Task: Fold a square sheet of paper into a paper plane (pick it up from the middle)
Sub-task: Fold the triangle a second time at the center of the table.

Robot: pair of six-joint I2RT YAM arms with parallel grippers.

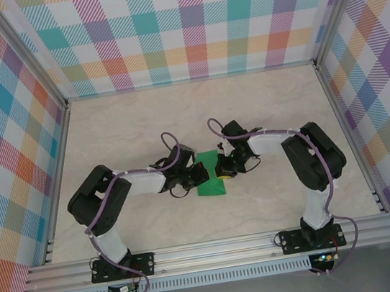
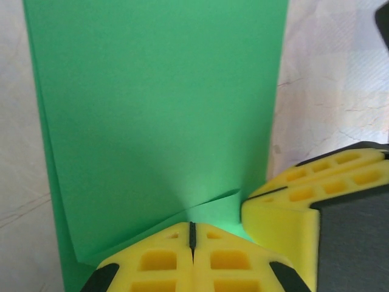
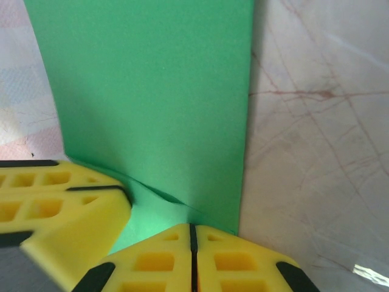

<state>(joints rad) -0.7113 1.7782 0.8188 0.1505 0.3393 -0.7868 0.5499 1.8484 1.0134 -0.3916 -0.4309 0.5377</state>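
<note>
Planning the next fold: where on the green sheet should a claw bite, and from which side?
Take the green sheet at the edge where the shut left claw and right claw pinch it side by side, coming in low along the table. It is thin and flat, so likely only an edge lifts.

The left arm [image 1: 108,202] and the right arm [image 1: 313,162] had black joint housings and white link shells. Each stood on a black base plate bolted to the aluminium rail [image 1: 217,250]. Above the rail, a purple cable looped along each arm. The left hand [image 2: 192,234] and the right hand [image 3: 192,236] had yellow fingers [image 2: 158,263] with square moulded pockets and black corner patches.
</note>
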